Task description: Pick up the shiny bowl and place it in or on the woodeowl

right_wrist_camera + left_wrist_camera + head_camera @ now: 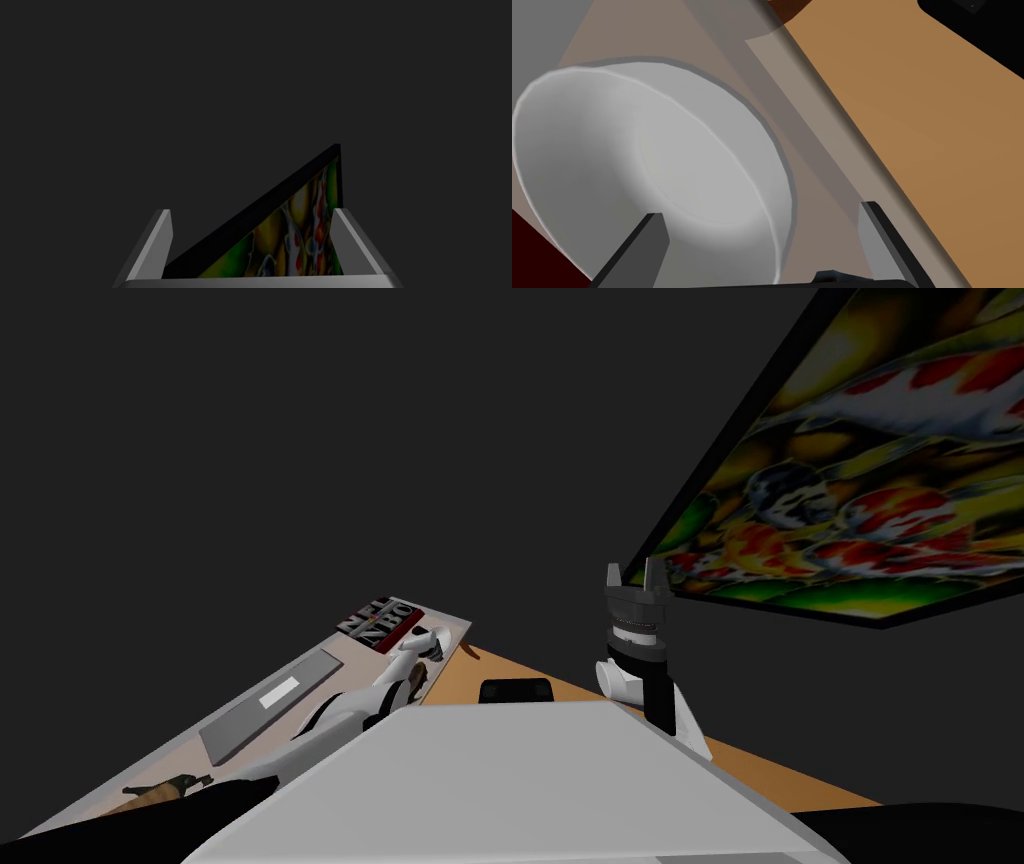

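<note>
Since the pale grey, round bowl [637, 150] on the beige surface [637, 35] looks light, rigid and slick, its near rim seems the place to pinch. The left gripper [760, 209] hangs wide open astride that rim, holding nothing; the raised right gripper [634, 575] is open and empty too.
</note>
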{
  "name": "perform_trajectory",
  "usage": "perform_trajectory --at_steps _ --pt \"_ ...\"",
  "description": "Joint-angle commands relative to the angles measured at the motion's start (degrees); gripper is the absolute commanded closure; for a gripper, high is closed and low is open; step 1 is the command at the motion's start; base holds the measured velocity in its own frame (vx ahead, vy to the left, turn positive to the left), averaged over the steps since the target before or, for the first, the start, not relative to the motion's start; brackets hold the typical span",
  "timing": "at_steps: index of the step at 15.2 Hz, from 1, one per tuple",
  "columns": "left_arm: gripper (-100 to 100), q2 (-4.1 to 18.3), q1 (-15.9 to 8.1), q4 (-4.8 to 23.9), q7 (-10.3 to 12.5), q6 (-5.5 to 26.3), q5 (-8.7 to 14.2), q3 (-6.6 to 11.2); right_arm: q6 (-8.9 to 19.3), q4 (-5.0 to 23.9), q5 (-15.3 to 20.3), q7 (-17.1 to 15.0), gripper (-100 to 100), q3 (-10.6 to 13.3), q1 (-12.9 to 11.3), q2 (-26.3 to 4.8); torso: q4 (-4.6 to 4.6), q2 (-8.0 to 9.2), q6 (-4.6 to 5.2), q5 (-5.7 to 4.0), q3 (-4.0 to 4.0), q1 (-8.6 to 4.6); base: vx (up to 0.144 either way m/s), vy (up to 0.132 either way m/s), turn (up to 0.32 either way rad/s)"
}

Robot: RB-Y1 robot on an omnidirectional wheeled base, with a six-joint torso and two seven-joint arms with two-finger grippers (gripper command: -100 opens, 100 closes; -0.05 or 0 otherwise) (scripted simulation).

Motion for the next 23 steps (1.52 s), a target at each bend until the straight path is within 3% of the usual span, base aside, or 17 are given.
perform_trajectory --at_steps 1,12,13,15,18,20,21,22,23 --pt "-100 0.33 -1.23 2.45 0.13 1.51 0.32 0.27 0.0 0.0 0.0 0.0 0 0.0 0.0 0.0 0.0 0.0 0.0 0.0 0.0 0.0 0.035 0.026 -0.011" --pt "-100 1.92 -6.76 11.8 0.85 8.14 1.67 1.58 0.0 0.0 0.0 0.0 0 0.0 0.0 0.0 0.0 0.03 -0.01 0.0 0.02 0.02 0.026 0.027 -0.008" --pt "-100 1.68 -6.01 10.54 0.78 7.41 1.52 1.43 0.0 0.0 0.0 0.0 0 0.0 0.0 0.0 0.0 0.04 -0.01 0.0 0.02 0.02 0.014 0.018 -0.005" --pt "-100 0.86 -5.16 11.72 1.31 5.37 1.24 1.44 0.0 0.0 0.0 0.0 0 0.0 0.0 0.0 0.0 0.07 -0.01 0.01 0.03 0.01 0.029 0.038 -0.045" --pt "-100 0.86 -5.16 11.72 1.31 5.37 1.24 1.44 0.0 0.0 0.0 0.0 0 0.0 0.0 0.0 0.0 0.05 -0.01 0.01 0.02 0.01 0.021 0.023 -0.007" --pt "-100 0.01 -4.26 12.84 1.78 3.02 0.93 1.43 0.0 0.0 0.0 0.0 0 0.0 0.0 0.0 0.01 0.09 -0.01 0.0 0.05 -0.05 0.02 0.02 -0.037" --pt "-100 0.62 -5.27 13.67 1.24 3.7 1.23 1.52 0.0 0.0 0.0 0.0 0 0.0 0.0 0.0 0.01 0.07 0.0 0.0 0.03 -0.02 0.019 0.021 -0.025" --pt "100 0.58 -5.29 14.02 1.2 3.19 1.23 1.53 0.0 0.0 0.0 0.0 0 0.0 0.0 0.0 0.01 0.07 -0.01 0.0 0.04 -0.02 0.006 0.007 -0.001" --pt "100 0.59 -5.29 14.0 1.2 3.16 1.23 1.53 0.0 0.0 0.0 0.0 0 0.0 0.0 0.0 0.01 0.1 -0.01 -0.01 0.05 -0.06 0.0 0.0 0.0"
